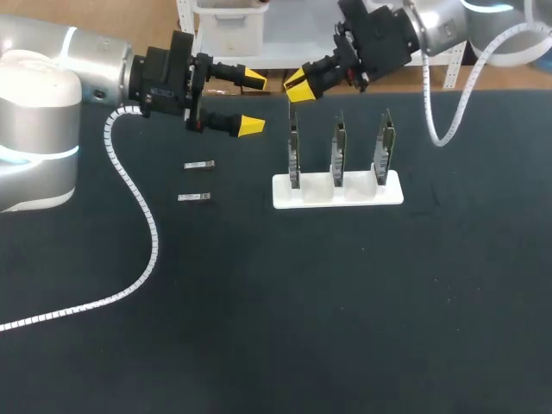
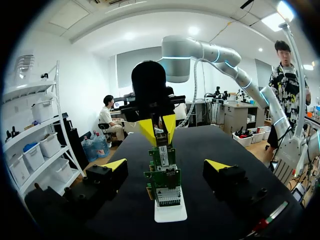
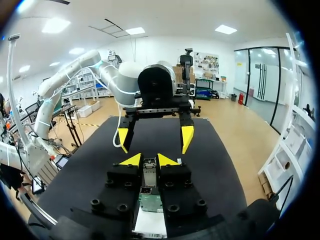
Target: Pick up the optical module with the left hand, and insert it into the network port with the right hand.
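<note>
Black counter [image 1: 345, 302]: optical module [image 3: 149, 176] held over the white stand [image 1: 392, 191].
My right gripper [image 1: 297, 86] is closed nearly together on what looks like the optical module, just above the leftmost board [image 1: 294, 155] in the white stand; my left gripper [image 1: 253, 103] stands wide apart, empty. The module is likely light, rigid and slick-cased: grip the long flat sides, leaving the connector end free.
</note>
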Controlling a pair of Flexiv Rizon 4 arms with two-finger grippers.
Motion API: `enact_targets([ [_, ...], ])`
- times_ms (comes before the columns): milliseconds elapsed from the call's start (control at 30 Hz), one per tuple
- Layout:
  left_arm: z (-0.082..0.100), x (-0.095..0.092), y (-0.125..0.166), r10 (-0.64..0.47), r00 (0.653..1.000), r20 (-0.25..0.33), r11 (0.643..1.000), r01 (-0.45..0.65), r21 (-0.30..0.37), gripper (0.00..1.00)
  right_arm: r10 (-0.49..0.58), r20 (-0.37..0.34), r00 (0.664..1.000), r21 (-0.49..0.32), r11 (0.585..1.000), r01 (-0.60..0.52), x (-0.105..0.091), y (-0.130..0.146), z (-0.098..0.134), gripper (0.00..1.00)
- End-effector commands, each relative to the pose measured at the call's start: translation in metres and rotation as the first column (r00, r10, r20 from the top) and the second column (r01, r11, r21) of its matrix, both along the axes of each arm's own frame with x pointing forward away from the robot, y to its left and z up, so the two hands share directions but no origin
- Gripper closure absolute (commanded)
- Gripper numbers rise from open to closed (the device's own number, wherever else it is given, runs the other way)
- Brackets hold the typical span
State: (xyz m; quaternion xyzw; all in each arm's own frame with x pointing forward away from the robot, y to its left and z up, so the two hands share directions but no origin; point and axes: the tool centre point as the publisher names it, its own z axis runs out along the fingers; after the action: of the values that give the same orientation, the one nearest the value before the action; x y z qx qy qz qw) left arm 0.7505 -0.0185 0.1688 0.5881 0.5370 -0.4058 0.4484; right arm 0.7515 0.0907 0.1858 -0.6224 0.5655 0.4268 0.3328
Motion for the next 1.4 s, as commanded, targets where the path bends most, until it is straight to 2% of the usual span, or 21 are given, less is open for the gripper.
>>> enact_targets([
  [33,0.0,0.0,0.0,0.001,1.0,0.001,1.0,-0.001,0.001,0.0,-0.018,0.001,1.0,-0.001,1.0,0.018,-0.01,-0.002,-0.001,1.0],
  [400,0.0,0.0,0.0,0.001,1.0,0.001,1.0,-0.001,0.001,0.0,-0.017,-0.033,0.999,-0.015,1.0,0.017,-0.014,0.0,-0.014,1.0],
  [1167,0.0,0.0,0.0,0.001,1.0,0.001,1.0,-0.001,0.001,0.0,-0.021,-0.005,1.0,0.01,1.0,0.021,-0.01,0.0,-0.003,1.0],
  [1400,0.0,0.0,0.0,0.001,1.0,0.001,1.0,-0.001,0.001,0.0,-0.023,-0.019,1.0,-0.011,1.0,0.023,-0.008,0.001,-0.014,1.0],
])
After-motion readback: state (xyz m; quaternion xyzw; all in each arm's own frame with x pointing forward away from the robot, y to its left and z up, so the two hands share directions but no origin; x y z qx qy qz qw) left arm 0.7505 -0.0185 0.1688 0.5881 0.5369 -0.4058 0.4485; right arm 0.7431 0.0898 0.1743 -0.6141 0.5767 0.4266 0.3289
